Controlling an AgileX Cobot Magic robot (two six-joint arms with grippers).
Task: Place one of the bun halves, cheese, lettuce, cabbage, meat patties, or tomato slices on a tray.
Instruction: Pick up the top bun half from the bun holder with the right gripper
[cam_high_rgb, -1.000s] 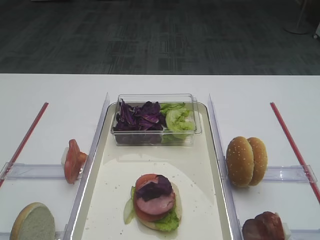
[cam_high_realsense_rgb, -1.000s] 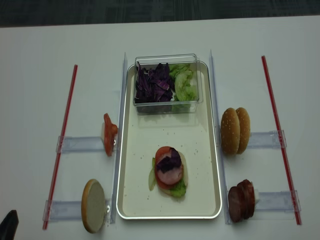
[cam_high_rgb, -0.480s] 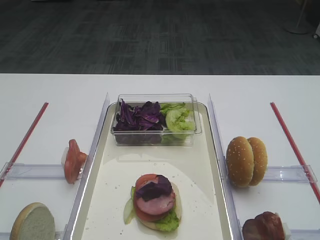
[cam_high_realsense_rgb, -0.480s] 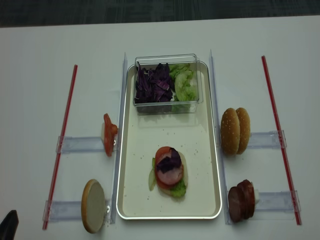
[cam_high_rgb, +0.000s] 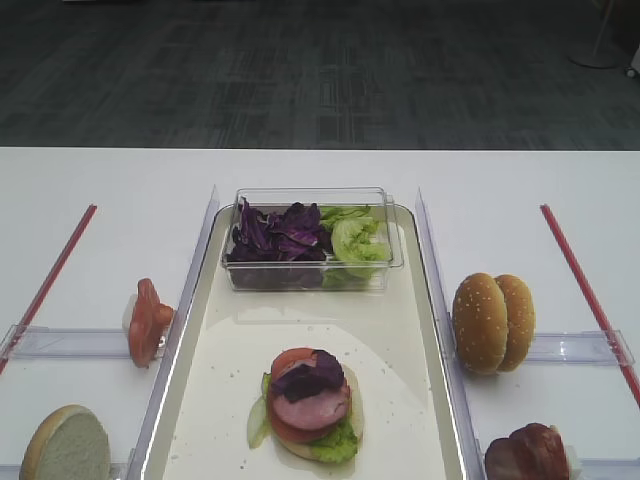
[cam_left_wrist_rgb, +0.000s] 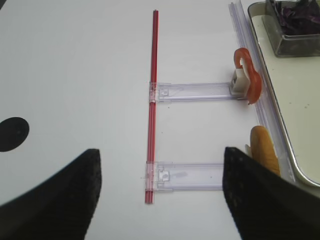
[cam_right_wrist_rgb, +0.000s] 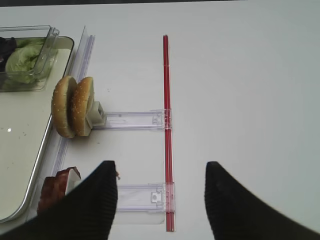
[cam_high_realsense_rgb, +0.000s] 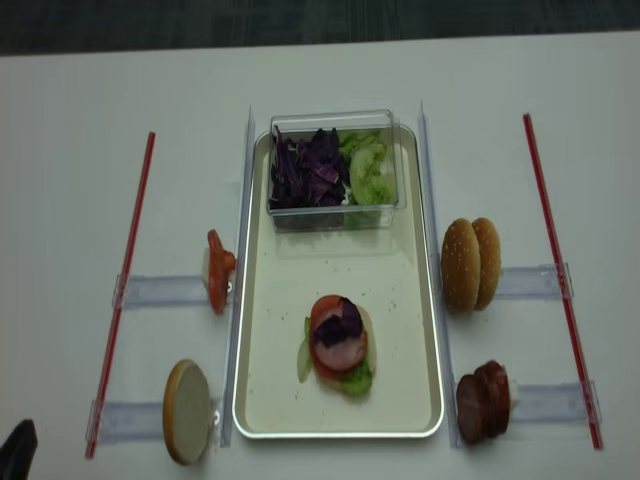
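We see the right gripper (cam_right_wrist_rgb: 159, 200) in its wrist view with both fingers spread apart and nothing between them; it touches nothing and hangs above the table (cam_right_wrist_rgb: 240, 75). The left gripper (cam_left_wrist_rgb: 159, 195) is likewise spread wide and empty in its own view. Only the dark fingertips show at the lower edge of each wrist view, so we cannot tell the pose of either arm.

The tray (cam_high_realsense_rgb: 410, 300) lies at table centre. A stack (cam_high_realsense_rgb: 339, 343) of bun base, lettuce, tomato, meat and cabbage sits at its 6 o'clock end. A clear box (cam_high_realsense_rgb: 335, 170) at 12 o'clock holds cabbage (cam_high_realsense_rgb: 308, 168) and lettuce (cam_high_realsense_rgb: 372, 170). The bun halves (cam_high_realsense_rgb: 470, 263) stand on edge at 3 o'clock, just outside the tray. The meat patties (cam_high_realsense_rgb: 482, 400) stand at 4 o'clock, the tomato slices (cam_high_realsense_rgb: 217, 270) at 9 o'clock, and a pale bun half (cam_high_realsense_rgb: 187, 411) at 7 o'clock.
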